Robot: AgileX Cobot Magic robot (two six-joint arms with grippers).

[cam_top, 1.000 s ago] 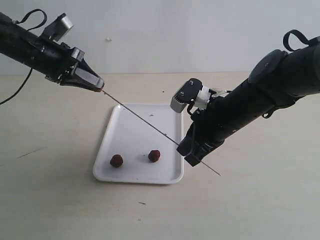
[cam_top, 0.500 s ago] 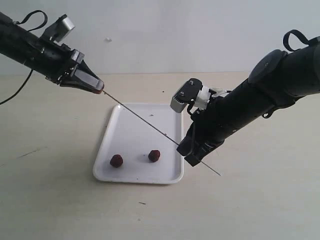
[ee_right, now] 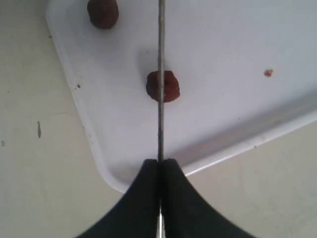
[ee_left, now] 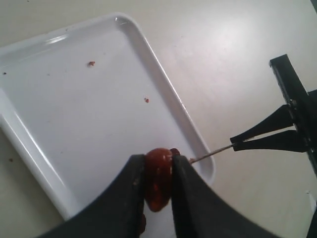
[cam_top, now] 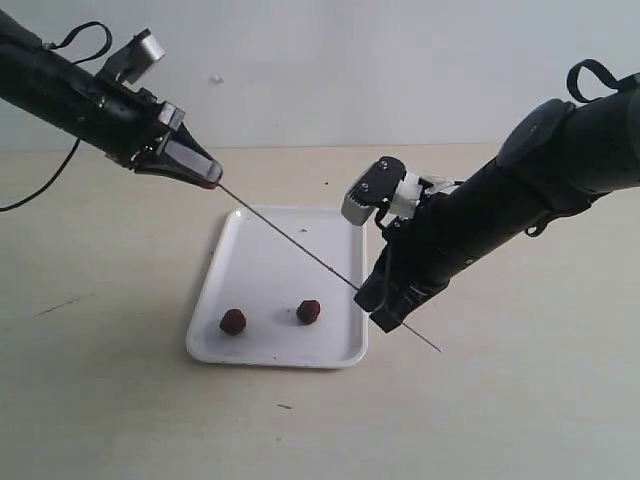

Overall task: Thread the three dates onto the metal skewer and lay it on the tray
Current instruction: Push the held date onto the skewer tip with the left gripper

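Clamping wrinkled dark-red date (ee_left: 157, 181) in left fingers (ee_left: 121, 198), pinching thin grey metal skewer (ee_right: 160, 74) tight in right fingers (ee_right: 141, 198); centre on tip, push straight.

On the flat white rectangular tray (cam_top: 250, 250), near its front rim, one dark red wrinkled date (cam_top: 233, 321) lies left of another date (cam_top: 309, 312). Above them, the thin grey metal skewer (cam_top: 290, 244) slants from back-left to past the right rim.

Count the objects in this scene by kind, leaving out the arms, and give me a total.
Dates: 3 (one between the fingers of the left gripper)
Metal skewer: 1
Tray: 1
Total: 5
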